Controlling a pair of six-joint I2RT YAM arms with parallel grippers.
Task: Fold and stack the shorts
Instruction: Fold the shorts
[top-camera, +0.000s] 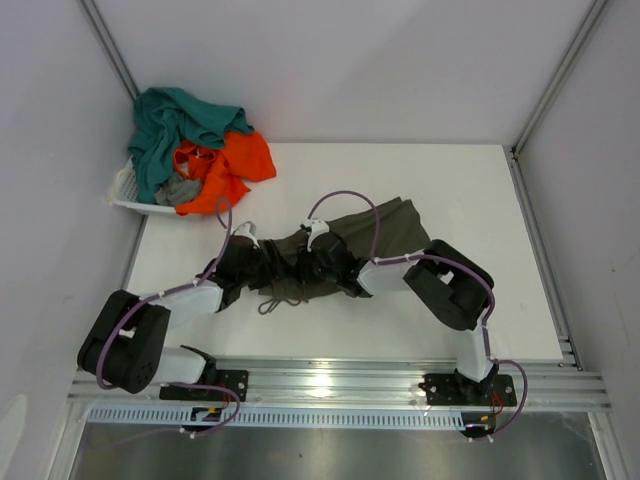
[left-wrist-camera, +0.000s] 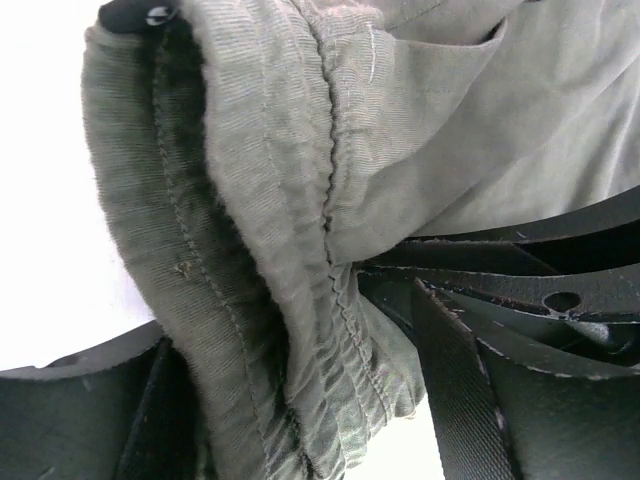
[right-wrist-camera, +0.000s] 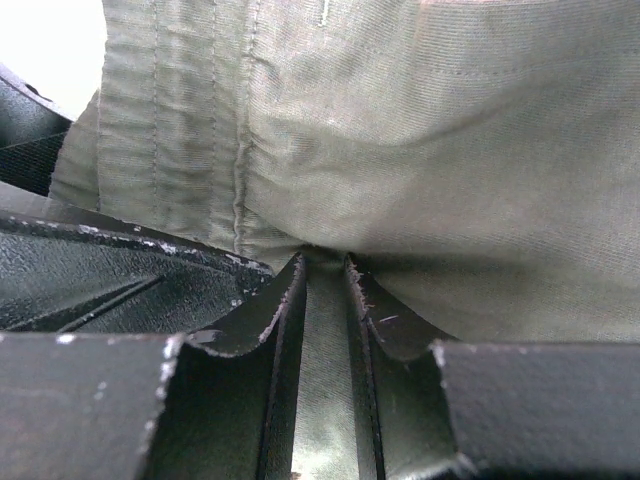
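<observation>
Your right end effector (right-wrist-camera: 325, 262) is pressed together on a thin fold of the olive shorts (top-camera: 385, 225), beside the waistband (right-wrist-camera: 170, 130). Just beside it, the left end effector (left-wrist-camera: 300, 390) is closing on the bunched waistband. Both are at the near-left end, mid-counter (top-camera: 450, 180). From there the long axis runs off to the far right, legs trailing. Any fold likely goes that way, and the right arm is nearer. Other shorts (top-camera: 200, 150) sit in the basket (top-camera: 122, 195).
</observation>
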